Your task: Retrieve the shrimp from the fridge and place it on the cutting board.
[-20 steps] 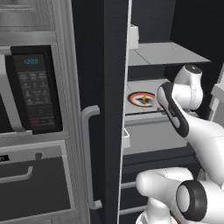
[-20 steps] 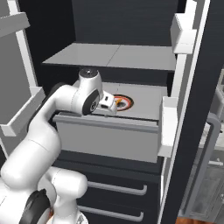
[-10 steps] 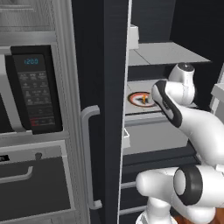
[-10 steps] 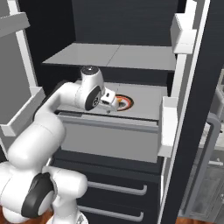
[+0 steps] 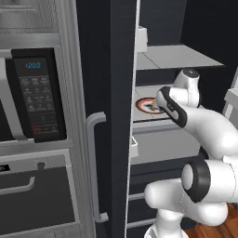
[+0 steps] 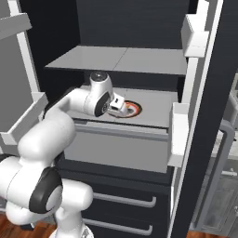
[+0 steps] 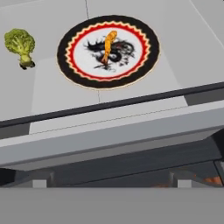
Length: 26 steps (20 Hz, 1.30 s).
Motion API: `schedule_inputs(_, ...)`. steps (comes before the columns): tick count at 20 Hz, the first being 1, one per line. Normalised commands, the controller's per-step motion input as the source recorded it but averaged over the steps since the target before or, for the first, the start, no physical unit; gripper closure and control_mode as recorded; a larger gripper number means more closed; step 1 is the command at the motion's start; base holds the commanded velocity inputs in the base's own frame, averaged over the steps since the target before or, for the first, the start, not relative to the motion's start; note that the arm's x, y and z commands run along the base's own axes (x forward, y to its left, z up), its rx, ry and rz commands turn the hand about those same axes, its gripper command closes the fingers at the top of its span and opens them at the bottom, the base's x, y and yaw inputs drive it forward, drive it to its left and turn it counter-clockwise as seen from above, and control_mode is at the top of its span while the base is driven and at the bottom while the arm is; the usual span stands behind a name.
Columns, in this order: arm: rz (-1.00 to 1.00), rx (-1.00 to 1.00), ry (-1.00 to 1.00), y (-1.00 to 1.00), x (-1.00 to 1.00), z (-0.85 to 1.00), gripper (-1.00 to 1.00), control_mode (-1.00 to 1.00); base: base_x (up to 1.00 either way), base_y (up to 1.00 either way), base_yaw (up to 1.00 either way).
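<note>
The shrimp (image 7: 108, 45), small, orange and curved, lies in the middle of a round plate (image 7: 71, 69) with a black rim and an orange-red ring. The plate (image 6: 133, 109) sits on a pale grey shelf (image 6: 153, 108) inside the open black fridge (image 5: 110, 69). My gripper (image 6: 119, 105) hovers at the shelf's front edge, just short of the plate (image 5: 146, 105). In the hand view its fingertips (image 7: 43, 178) stand wide apart with nothing between them, so the gripper (image 7: 111, 180) is open. The cutting board is out of view.
A green broccoli floret (image 7: 20, 44) lies on the same shelf beside the plate. A second shelf (image 6: 116, 59) hangs close above. Door bins (image 6: 177, 135) jut out on the right; dark drawers (image 6: 125, 204) sit below. A black microwave (image 5: 35, 93) is left of the fridge door.
The arm has reached further into the fridge, carrying the gripper forward along the shelf's front edge toward the plate. The plate and shrimp have not moved.
</note>
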Motion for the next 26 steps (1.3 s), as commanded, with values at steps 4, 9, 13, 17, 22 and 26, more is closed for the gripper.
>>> schedule_inputs(4, 0.0, 0.0, 0.0, -0.1, 0.33, -0.16, -1.0, -1.0, 0.0, 0.0, 0.0)
schedule_inputs(9, 0.0, 0.0, 0.0, -0.17, 0.26, -0.07, -1.0, -1.0, 0.0, 0.0, 0.0)
schedule_inputs(13, 0.0, 0.0, 0.0, -0.16, 0.27, -0.06, -1.0, -1.0, 0.0, 0.0, 0.0)
schedule_inputs(17, 0.0, 0.0, -0.01, -0.02, 0.36, -0.12, -1.0, -1.0, 0.0, 0.0, 0.0)
schedule_inputs(22, 0.0, 0.0, -0.01, 0.0, 0.4, -0.19, -1.0, -1.0, 0.0, 0.0, 0.0)
schedule_inputs(26, 0.0, 0.0, 0.0, -0.01, 0.39, -0.12, -1.0, -1.0, 0.0, 0.0, 0.0)
